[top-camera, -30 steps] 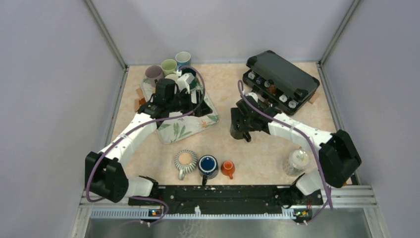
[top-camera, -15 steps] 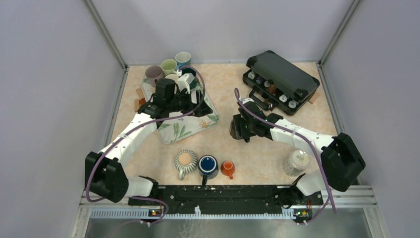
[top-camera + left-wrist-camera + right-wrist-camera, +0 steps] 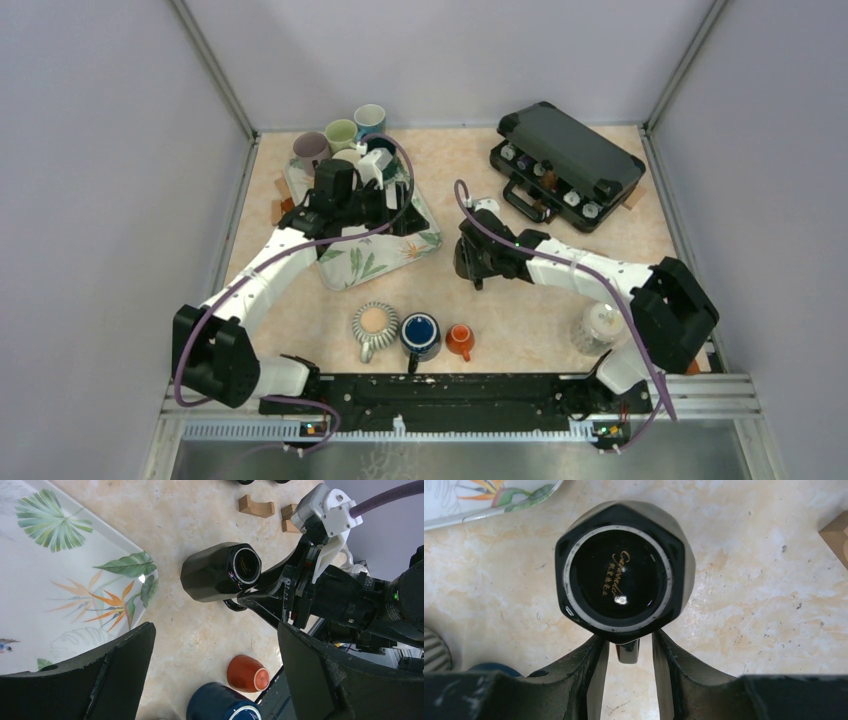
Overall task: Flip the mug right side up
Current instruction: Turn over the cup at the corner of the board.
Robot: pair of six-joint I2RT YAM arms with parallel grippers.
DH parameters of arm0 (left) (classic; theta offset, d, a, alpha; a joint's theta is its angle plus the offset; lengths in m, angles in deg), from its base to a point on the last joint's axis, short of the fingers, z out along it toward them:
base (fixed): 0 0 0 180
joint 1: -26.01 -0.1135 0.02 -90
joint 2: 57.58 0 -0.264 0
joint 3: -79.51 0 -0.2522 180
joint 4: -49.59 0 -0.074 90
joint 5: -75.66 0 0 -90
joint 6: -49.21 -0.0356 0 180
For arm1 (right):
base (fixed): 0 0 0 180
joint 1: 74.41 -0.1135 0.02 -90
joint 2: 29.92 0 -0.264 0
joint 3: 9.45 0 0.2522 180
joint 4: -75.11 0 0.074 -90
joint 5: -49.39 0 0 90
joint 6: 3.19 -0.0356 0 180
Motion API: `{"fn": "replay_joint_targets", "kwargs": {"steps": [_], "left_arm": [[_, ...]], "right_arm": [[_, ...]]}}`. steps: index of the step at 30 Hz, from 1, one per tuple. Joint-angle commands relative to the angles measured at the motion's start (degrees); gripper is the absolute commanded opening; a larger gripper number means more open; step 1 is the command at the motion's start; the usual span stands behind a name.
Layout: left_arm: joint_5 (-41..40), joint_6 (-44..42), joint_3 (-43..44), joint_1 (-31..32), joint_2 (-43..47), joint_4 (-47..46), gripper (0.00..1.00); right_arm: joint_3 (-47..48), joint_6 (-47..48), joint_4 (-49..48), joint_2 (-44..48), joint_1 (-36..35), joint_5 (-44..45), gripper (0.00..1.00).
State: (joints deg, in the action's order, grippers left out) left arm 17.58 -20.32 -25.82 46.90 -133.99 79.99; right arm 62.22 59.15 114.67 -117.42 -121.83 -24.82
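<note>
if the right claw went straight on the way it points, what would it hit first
The black mug: the right claw points at its base, and its handle sits between the fingers, with slim gaps either side as far as the wrist view shows.

Beige marbled desk (image 3: 450,160), evenly lit. Enclosed by plain lilac walls (image 3: 450,50) behind, left and right of desk. Grey metal posts (image 3: 215,70) at desk's far corners. Aluminium rail (image 3: 450,428) along desk's near edge.
</note>
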Motion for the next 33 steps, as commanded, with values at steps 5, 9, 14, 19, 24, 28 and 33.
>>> {"fn": "replay_joint_targets", "kwargs": {"steps": [5,9,14,19,24,28,33], "left_arm": [[0.62,0.19,-0.61,-0.27,0.02,-2.69,0.98],[0.67,0.27,-0.61,-0.29,-0.11,-2.72,0.98],[0.71,0.27,-0.70,-0.28,-0.17,-2.70,0.98],[0.65,0.35,-0.64,-0.25,-0.28,-2.74,0.98],[1.03,0.75,-0.91,-0.25,-0.33,-3.09,0.98],[0.96,1.27,-1.21,-0.28,-0.29,-3.53,0.98],[0.94,2.44,-1.62,-0.31,0.00,-4.12,0.98]], "right_arm": [[1.75,-3.94,-1.01,0.00,-0.91,5.59,0.34],[2.29,-4.55,-1.11,-1.36,-2.09,7.06,0.34],[2.30,-4.86,-1.81,-2.26,-2.35,7.72,0.34],[2.47,-5.21,-2.18,-2.75,-2.50,8.82,0.33],[2.69,-5.47,-2.44,-3.41,-2.57,9.45,0.32],[2.56,-5.40,-2.89,-3.66,-2.58,9.78,0.30],[2.55,-5.07,-3.47,-3.71,-2.59,10.75,0.27]]}}
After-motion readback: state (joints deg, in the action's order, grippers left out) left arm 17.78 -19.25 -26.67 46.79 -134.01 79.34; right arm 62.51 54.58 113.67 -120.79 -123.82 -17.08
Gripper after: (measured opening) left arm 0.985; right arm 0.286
